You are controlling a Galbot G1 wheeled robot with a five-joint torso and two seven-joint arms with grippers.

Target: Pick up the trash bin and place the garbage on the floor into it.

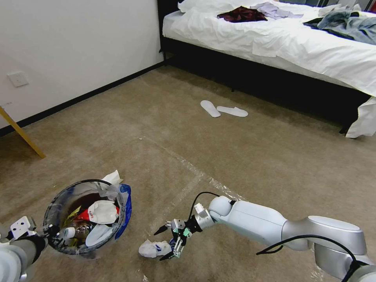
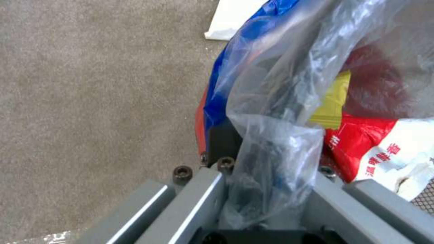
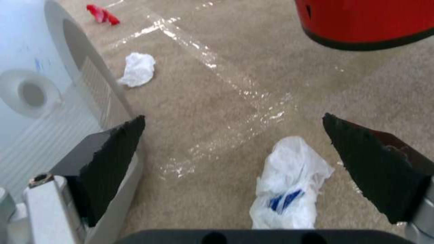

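Open carpet point(image 1: 219, 156): bare between wall and bed point(image 1: 297, 43); two slippers point(image 1: 223, 110) lie near the bed.
Around tissue point(image 1: 154, 248): free carpet on every side; the right gripper point(image 1: 166, 243), fingers spread wide, is just beside it.
Bin point(image 1: 84, 219): held at the rim by the left gripper point(image 1: 51, 235); mouth open from above, litter fills the bottom.
Bin to tissue: a clear gap of carpet.
Left edge: a wooden leg point(image 1: 21, 133) slants near the wall.

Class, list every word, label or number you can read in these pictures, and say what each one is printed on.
"温暖丰香", roughly; red characters on the white part of the red wrapper in the bin; the strokes are blurred, so the reading is unsure.
White marks on the red part of the wrapper in the bin: too small to read.
Blue print on the white wad on the carpet: not legible.
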